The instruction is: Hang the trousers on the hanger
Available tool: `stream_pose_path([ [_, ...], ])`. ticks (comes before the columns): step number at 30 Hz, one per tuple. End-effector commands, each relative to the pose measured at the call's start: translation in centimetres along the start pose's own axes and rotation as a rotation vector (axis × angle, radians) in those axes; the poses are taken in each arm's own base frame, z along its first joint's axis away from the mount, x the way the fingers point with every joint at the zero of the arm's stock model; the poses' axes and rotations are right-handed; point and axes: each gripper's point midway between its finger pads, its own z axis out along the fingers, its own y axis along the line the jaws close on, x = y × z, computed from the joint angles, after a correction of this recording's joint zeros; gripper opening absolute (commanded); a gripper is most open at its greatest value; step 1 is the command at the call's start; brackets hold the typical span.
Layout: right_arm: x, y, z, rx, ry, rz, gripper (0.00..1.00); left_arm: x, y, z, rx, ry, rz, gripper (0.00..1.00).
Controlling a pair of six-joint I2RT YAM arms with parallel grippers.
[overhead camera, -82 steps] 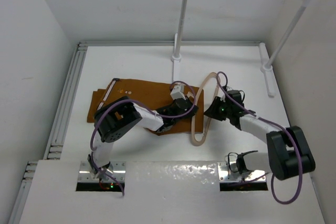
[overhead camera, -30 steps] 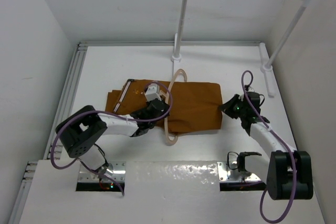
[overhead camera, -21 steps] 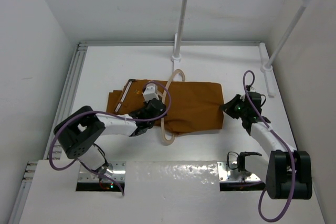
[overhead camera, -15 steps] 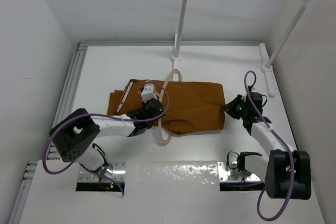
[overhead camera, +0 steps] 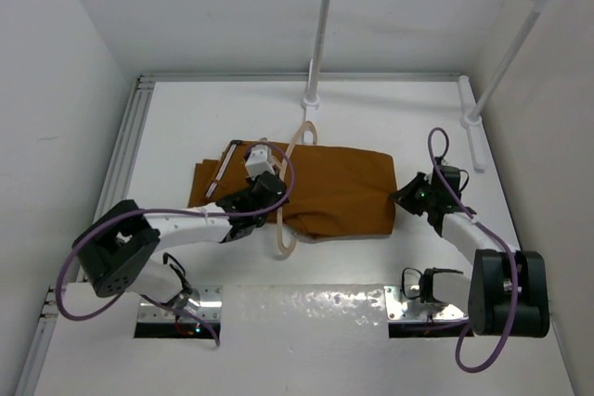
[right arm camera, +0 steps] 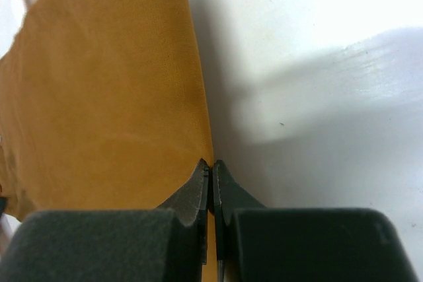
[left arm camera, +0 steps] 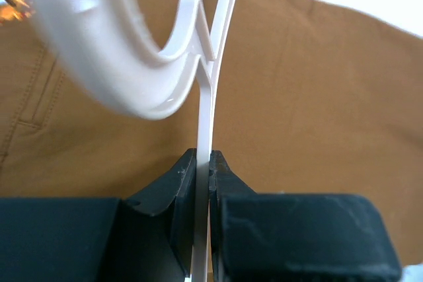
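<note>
Wrist cams: our left gripper (left arm camera: 203, 165) is clamped on the hanger (left arm camera: 205, 117) ringing the trousers (left arm camera: 317, 97) — right gripper (right arm camera: 210, 170) pinches their end by the right edge of the table (overhead camera: 520, 229), probably for tension.

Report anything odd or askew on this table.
Nothing spilled or damaged. The hanger stands tilted on edge across the trousers, pinched by the left hand; right hand pinches the cloth's edge.

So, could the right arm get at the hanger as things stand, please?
Probably not: the right arm has its jaws shut on the trousers at their edge, and the hanger is farther along the cloth, clamped by the left arm.
</note>
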Motion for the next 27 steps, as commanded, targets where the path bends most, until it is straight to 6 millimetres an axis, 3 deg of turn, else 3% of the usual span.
stream_pose_path([
  [1,-1.7,-1.2,0.2,0.066,-0.069,0.000,0.00,-5.9,0.2,-1.5,-0.027,-0.176,-0.069,0.00],
  [4,-1.9,-1.8,-0.1,0.092,-0.100,0.006,0.00,-7.3,-0.5,-2.2,-0.012,-0.203,-0.076,0.00],
  [8,-2.5,-2.1,-0.6,0.123,-0.127,-0.008,0.00,-6.3,0.5,-2.0,-0.034,-0.190,-0.069,0.00],
  [15,-2.1,-2.5,-0.6,0.136,-0.123,-0.004,0.00,-5.3,0.2,-1.7,-0.010,-0.165,-0.064,0.00],
  [18,-1.7,-3.0,-0.5,0.155,-0.097,-0.011,0.00,-6.1,-1.0,-2.1,0.028,-0.186,-0.069,0.00],
  [22,-1.8,-2.2,-0.7,0.132,-0.079,-0.027,0.00,-9.1,-4.9,-3.8,0.100,-0.265,-0.047,0.00],
  [24,-1.9,-0.9,-1.0,0.092,-0.048,-0.035,0.14,-10.0,-6.6,-4.4,0.152,-0.285,-0.058,0.00],
  [27,-3.1,0.7,-2.1,0.048,-0.077,-0.060,0.46,-10.2,-9.4,-5.3,0.241,-0.283,-0.055,0.00],
])
